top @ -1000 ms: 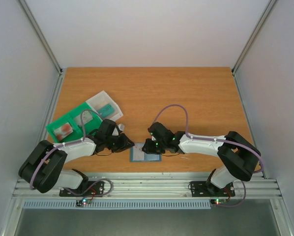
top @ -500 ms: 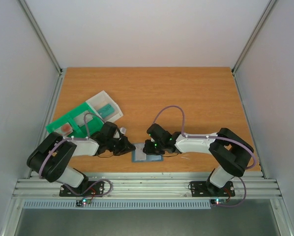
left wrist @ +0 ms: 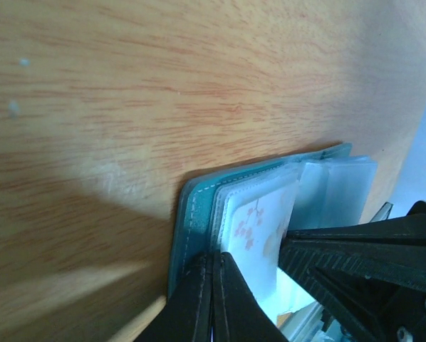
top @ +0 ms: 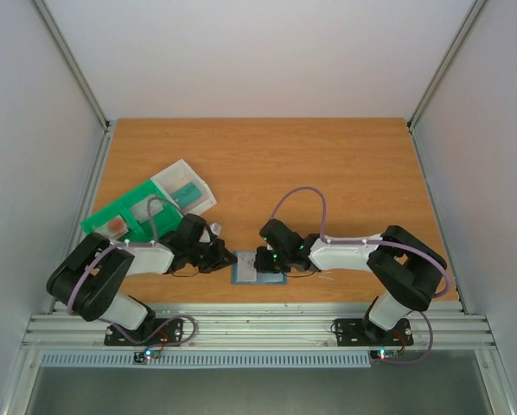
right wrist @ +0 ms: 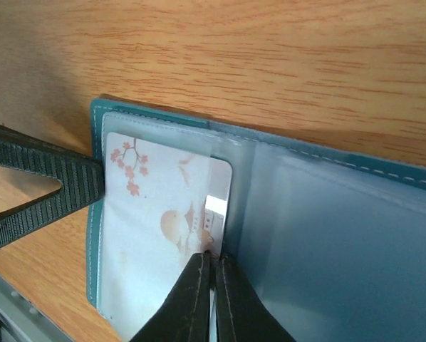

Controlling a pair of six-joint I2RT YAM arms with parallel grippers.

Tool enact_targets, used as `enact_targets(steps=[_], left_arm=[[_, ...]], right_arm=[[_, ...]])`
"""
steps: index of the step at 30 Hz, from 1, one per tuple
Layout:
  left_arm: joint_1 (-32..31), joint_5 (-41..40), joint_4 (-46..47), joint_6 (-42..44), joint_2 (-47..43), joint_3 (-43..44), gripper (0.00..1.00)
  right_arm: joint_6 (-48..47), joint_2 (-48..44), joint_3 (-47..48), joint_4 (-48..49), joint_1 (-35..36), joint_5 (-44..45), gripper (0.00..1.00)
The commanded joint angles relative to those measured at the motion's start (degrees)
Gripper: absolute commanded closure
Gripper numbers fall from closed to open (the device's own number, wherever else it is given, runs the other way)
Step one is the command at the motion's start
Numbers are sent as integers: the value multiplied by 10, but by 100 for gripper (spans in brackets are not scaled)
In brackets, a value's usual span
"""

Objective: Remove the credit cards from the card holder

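My left pincer (left wrist: 212, 262) is closed tight, its two fingers pressed together with no gap. The tips come down on the stitched edge of the card holder (left wrist: 197, 214), at its left end as my left wrist camera frames it. I cannot tell whether that edge is pinched between them or only pressed under them.

My right pincer (right wrist: 212, 258) is closed too. Its tips meet right at the edge of the white card (right wrist: 152, 214), close to the fold in the middle of the holder. Whether the card's rim is caught between the fingers is hidden by the fingers themselves.

The card has pink blossoms and a pale round mark printed on it. It sits in the clear pocket (right wrist: 224, 153) of the leaf that my left pincer touches. The other leaf shows only cloudy clear pockets over blue.

The holder lies open and flat on the wooden table (top: 328, 164), near its front edge, between my two arms. One pincer reaches in from each side.

Further out on my left stands a green tray (top: 111, 223), with a clear box (top: 189, 192) at its far end, well apart from the holder.
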Motion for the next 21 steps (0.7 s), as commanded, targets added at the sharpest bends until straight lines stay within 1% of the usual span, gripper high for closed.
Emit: enact_targets(steps=[1,3,8,11,15,17,21], left_arm=[[-5,-39,-71,40,-20,5,99],[-4,-42,-82,44,-27,4,100],[-5,-41,-84,43,-32,4,99],[-5,-36,-85,39,-40,3,99],[-5,-28,-85,26,-65,5,94],[-5,-26,-88,20,-80,6,92],[-5,-10,-84,16,-91,11,91]], right_arm=[[-1,-6,-21,35,-3,8,97],[0,-12,-30,46,-6,5,99],[2,-17,-39,52,-10,0,99],[4,-20,-47,76,-14,-7,99],[5,-29,-52,82,-17,-15,99],[6,-32,-52,81,-17,-14,95],[12,-30,-48,80,-18,-17,88]])
